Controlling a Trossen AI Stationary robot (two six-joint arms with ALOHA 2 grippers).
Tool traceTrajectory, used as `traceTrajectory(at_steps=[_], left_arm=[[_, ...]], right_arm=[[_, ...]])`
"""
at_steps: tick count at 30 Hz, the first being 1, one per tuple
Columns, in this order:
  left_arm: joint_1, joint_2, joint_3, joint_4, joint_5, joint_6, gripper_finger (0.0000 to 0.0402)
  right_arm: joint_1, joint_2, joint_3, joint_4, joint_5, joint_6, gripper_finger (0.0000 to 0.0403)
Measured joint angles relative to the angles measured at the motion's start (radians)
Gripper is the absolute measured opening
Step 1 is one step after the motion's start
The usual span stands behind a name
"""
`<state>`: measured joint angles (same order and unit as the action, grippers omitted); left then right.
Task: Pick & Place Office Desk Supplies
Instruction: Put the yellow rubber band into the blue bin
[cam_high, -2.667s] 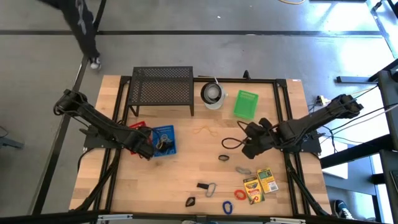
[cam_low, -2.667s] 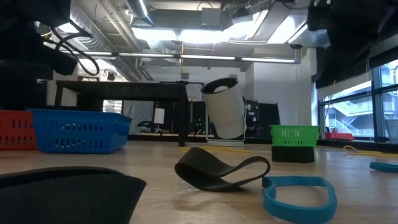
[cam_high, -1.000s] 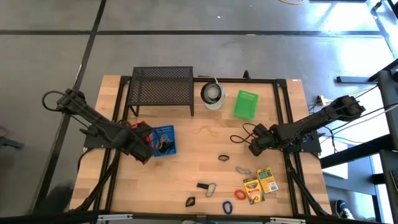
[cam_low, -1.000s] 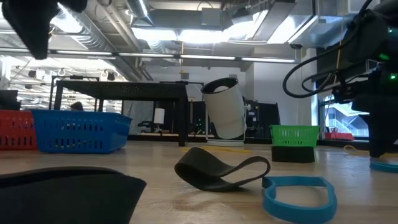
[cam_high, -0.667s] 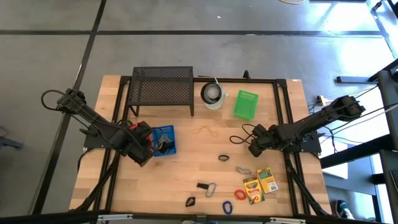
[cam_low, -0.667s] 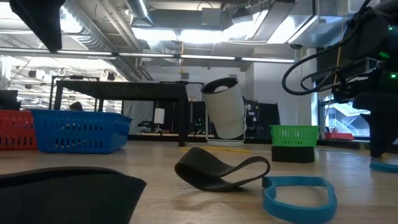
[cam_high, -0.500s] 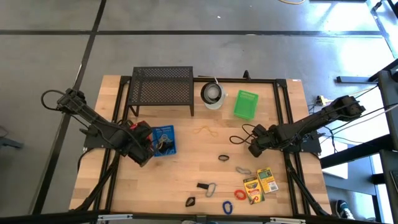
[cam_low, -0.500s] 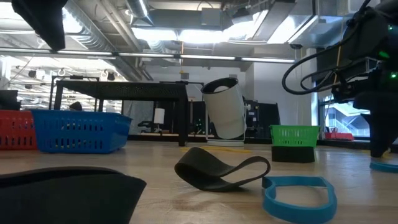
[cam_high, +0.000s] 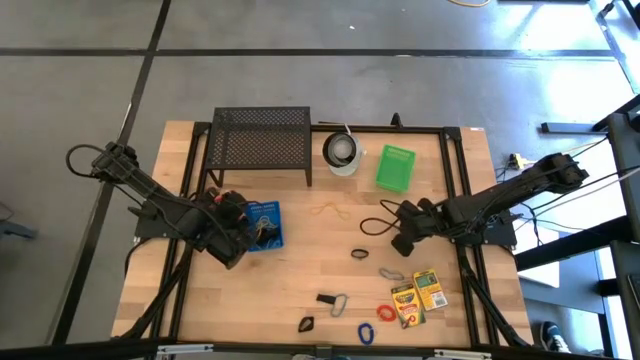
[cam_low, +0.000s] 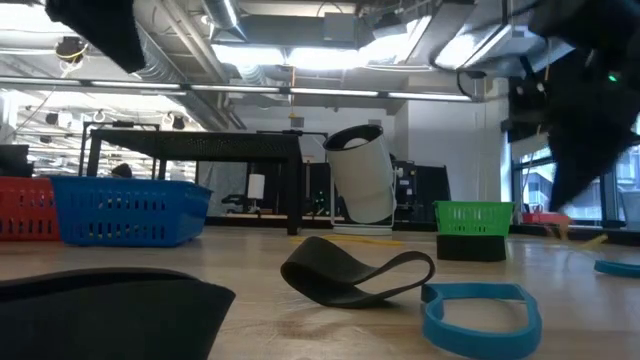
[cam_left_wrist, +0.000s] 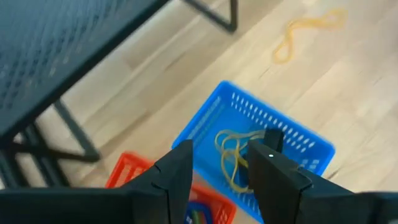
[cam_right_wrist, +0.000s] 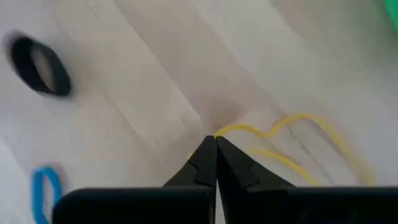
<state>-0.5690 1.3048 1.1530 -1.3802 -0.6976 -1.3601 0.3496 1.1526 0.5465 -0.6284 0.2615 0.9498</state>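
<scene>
My right gripper (cam_high: 396, 243) (cam_right_wrist: 215, 139) is right of the table's middle and shut on a yellow rubber band (cam_right_wrist: 292, 134). Loose supplies lie nearby: a black band (cam_high: 360, 254), a silver clip (cam_high: 390, 272), two crayon boxes (cam_high: 418, 295), a red band (cam_high: 386, 312), a blue band (cam_high: 365, 332) and a tan band (cam_high: 330, 210). My left gripper (cam_high: 234, 228) (cam_left_wrist: 224, 171) hovers open over the blue basket (cam_high: 266, 226), which holds yellow bands (cam_left_wrist: 231, 152). Nothing is between its fingers. My right gripper pinches one end of the yellow rubber band (cam_right_wrist: 231, 129) between its two fingertips. The fingers slant down from the table's right side. The rest of the band trails away from the tips over the wood. I cannot tell whether it is lifted clear.
A black mesh rack (cam_high: 260, 140) stands at the far left, with a white cup (cam_high: 343, 152) and a green basket (cam_high: 394, 167) beside it. A red basket (cam_high: 214, 202) sits next to the blue one. Black clips (cam_high: 325, 298) lie near the front edge.
My right gripper has shut on the yellow band. It has then risen off the table and gone a little toward the table's left.
</scene>
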Motion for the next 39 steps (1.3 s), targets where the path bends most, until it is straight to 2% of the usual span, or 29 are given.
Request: traceTrajectory(at_steps=[3,12,22,29,39], left_arm=[[0.000,0.000,0.000,0.076,-0.046,0.078,0.0145],[0.000,0.000,0.000,0.388,-0.159,0.439,0.0145],[0.002,0.040,0.000,0.611,-0.200,0.676,0.0150],[0.013,0.116,0.000,0.773,-0.201,0.824,0.0181],[0.077,0.212,0.000,1.282,-0.215,1.248,0.0217]], right_arm=[[0.001,-0.003,0.025,0.069,0.025,-0.062,0.0003],[0.000,-0.004,0.109,0.266,0.081,-0.286,0.0002],[0.000,-0.005,0.202,0.515,0.098,-0.558,0.0002],[0.000,-0.005,0.238,0.672,0.090,-0.704,0.0002],[0.001,0.001,0.243,0.835,0.050,-0.814,0.0002]])
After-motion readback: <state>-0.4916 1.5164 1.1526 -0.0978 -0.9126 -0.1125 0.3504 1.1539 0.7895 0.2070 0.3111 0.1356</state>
